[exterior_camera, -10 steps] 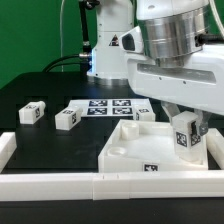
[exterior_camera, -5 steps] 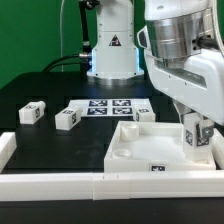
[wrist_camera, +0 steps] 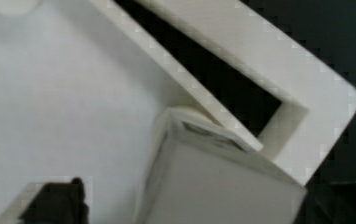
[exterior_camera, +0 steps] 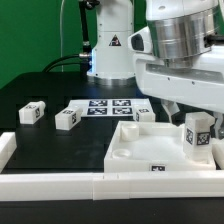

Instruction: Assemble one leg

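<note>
The tool [exterior_camera: 183, 104] hangs just above the leg [exterior_camera: 197, 133], which stands upright at the panel [exterior_camera: 130, 150] edge. I cannot tell the tool's spread. Spare legs [exterior_camera: 67, 118] lie on the tabletop [exterior_camera: 40, 90], well off to its side.

Matt white plastic forms the leg [exterior_camera: 197, 133], tagged in printed black and white, and the smooth panel [exterior_camera: 130, 150], against a matt black counter [exterior_camera: 50, 140], while the arm [exterior_camera: 185, 80] shows glossy white casing and a brushed-metal collar [exterior_camera: 185, 35].

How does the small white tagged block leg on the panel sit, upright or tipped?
Upright: the leg stands vertical at the flat white panel's corner, tag facing the camera.
</note>
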Controlling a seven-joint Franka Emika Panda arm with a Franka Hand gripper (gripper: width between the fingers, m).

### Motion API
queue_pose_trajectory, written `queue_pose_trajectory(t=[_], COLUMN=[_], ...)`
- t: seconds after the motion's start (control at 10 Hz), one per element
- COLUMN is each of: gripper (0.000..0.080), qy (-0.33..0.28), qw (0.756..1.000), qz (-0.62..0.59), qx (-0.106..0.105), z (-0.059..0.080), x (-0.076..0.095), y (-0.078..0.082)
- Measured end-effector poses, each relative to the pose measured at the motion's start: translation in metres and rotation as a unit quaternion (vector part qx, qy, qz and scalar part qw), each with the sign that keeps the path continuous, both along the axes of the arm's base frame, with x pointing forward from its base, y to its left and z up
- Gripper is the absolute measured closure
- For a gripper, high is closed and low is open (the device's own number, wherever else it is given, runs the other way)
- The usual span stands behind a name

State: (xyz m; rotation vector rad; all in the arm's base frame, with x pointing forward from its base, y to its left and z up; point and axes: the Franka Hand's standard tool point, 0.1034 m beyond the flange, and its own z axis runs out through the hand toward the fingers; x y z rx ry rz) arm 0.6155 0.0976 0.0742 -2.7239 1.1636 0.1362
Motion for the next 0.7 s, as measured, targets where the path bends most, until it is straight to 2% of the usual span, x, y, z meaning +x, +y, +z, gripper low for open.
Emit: queue_pose_trajectory(t=[0.1,0.3,0.4,0.7], gripper=[0.0151,0.0150,0.0150,0.0150], qy=[-0.016,-0.050,-0.057,-0.069], qw=[0.996,0.969,0.946,0.901], qz=[0.087,0.241,0.316,0.426], qx=[-0.005,-0.036,-0.040,-0.034], z=[-0.0004,-0.0005,-0.0032,-0.0050], x=[-0.0003,0.0029,0.0024,0.0046], y=[0.0004,0.0060,0.0041,-0.0003])
